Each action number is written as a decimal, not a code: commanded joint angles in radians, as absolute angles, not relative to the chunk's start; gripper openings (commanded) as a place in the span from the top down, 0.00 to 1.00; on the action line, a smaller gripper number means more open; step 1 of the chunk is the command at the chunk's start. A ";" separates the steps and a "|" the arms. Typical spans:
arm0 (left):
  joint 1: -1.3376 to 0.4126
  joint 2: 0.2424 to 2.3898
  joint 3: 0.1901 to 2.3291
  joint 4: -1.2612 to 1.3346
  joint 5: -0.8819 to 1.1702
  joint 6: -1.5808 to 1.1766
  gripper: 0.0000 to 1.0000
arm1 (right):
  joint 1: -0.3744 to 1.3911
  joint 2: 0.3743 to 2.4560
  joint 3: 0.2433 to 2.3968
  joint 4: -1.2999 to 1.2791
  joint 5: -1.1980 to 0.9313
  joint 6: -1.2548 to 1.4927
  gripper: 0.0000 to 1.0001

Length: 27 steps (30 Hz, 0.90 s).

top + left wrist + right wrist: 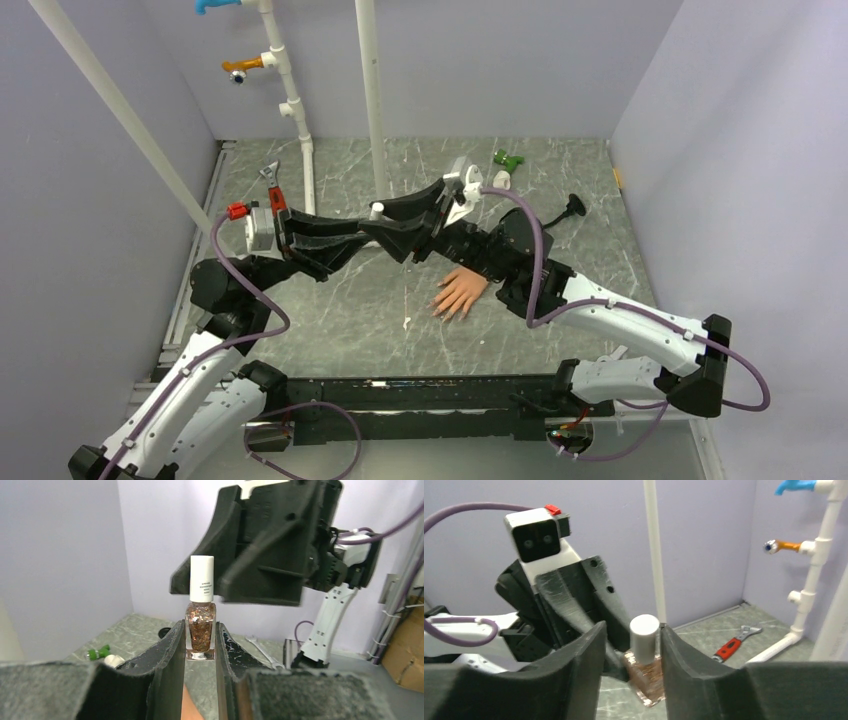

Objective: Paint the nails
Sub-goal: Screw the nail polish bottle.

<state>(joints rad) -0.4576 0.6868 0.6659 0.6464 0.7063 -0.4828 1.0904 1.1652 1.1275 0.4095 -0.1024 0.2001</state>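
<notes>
Right now your left gripper [200, 641] is clamped hard on the glass body of the polish bottle [200, 630], pads flat against two opposite sides, holding it upright in the air above the table [560, 200]. Your right gripper [633, 635] straddles the white cap [644, 637]; its jaws are parted nearly halfway, and the right wrist view shows a clear gap on one side, so I would not count that as a firm hold. The nails [440, 312] you are meant to paint sit at the fingertips of the peach dummy hand [460, 292], which lies flat on the table under the right forearm, fingers spread toward the near edge and wrist tucked out of sight. They are too small to make out one by one from above. Judge the bottle as light, smooth and breakable: keep the grip low on the flat glass faces, where it cannot roll. The cap looks like slick round plastic, so pinch it square across its middle before twisting, or it will likely spin in the pads. The dummy hand looks light and nothing seems to pin it down, so expect it to slide under a push; brush with a feather touch, stroking along each finger rather than across it.
</notes>
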 commanded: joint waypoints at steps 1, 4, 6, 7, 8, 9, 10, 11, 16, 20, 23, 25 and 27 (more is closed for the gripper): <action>-0.444 0.677 0.666 0.673 0.633 -0.445 1.00 | 1.116 1.177 1.189 0.319 -0.091 0.182 0.42; -0.445 0.672 0.669 0.651 0.638 -0.428 1.00 | 1.115 1.170 1.198 0.314 -0.089 0.177 0.19; -0.445 0.672 0.672 0.638 0.647 -0.421 1.00 | 1.116 1.168 1.206 0.303 -0.091 0.162 0.09; -0.445 0.671 0.677 0.628 0.651 -0.416 1.00 | 1.115 1.166 1.211 0.297 -0.093 0.154 0.04; -0.444 0.672 0.680 0.620 0.657 -0.411 1.00 | 1.116 1.164 1.213 0.294 -0.098 0.148 0.01; -0.444 0.670 0.683 0.610 0.661 -0.404 1.00 | 1.115 1.161 1.212 0.294 -0.107 0.134 0.00; -0.444 0.670 0.688 0.594 0.665 -0.396 1.00 | 1.114 1.153 1.211 0.292 -0.112 0.118 0.00; -0.445 0.670 0.693 0.580 0.670 -0.389 1.00 | 1.114 1.141 1.210 0.288 -0.117 0.106 0.00; -0.444 0.682 0.706 0.583 0.741 -0.394 1.00 | 1.084 1.080 1.204 0.222 -0.153 0.010 0.06; -0.443 0.717 0.712 0.658 0.846 -0.454 1.00 | 0.981 1.023 1.153 0.254 -0.387 0.016 0.15; -0.443 0.740 0.705 0.742 0.898 -0.514 1.00 | 0.854 1.006 1.119 0.321 -0.602 0.108 0.20; -0.442 0.752 0.700 0.794 0.931 -0.547 1.00 | 0.793 1.006 1.103 0.374 -0.710 0.164 0.23; -0.441 0.768 0.706 0.814 0.962 -0.568 1.00 | 0.768 1.016 1.102 0.400 -0.793 0.193 0.25</action>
